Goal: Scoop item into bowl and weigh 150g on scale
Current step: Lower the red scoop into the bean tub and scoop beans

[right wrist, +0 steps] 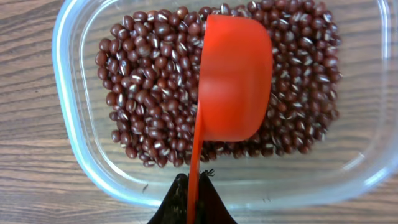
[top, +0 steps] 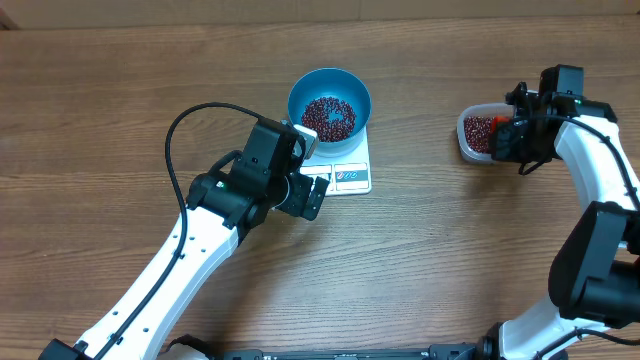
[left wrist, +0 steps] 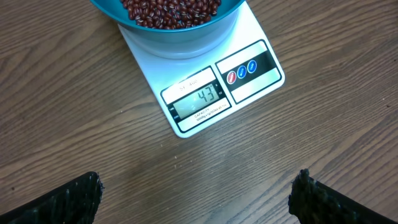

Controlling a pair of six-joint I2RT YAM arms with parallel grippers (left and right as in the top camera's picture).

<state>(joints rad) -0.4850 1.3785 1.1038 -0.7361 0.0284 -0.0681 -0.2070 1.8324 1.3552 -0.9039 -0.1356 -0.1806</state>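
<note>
Only a layer of beans point(top: 328, 116) lies in the blue bowl point(top: 297, 100) on the scale point(top: 350, 176) near the table's point(top: 100, 100) far edge, so the right gripper point(right wrist: 193, 202) pinches the red scoop point(right wrist: 236, 78) over the tub point(right wrist: 65, 62) toward the right edge for more, while the left gripper point(top: 312, 196) hangs wide open beside the scale.

Top centre of the overhead frame, the bowl point(top: 362, 92) sits on the scale point(top: 350, 178), beans point(top: 328, 117) inside. My left gripper point(top: 312, 196) lies just lower left of the scale. Far right, the scoop point(right wrist: 235, 74) hangs over the tub point(right wrist: 68, 93).
</note>
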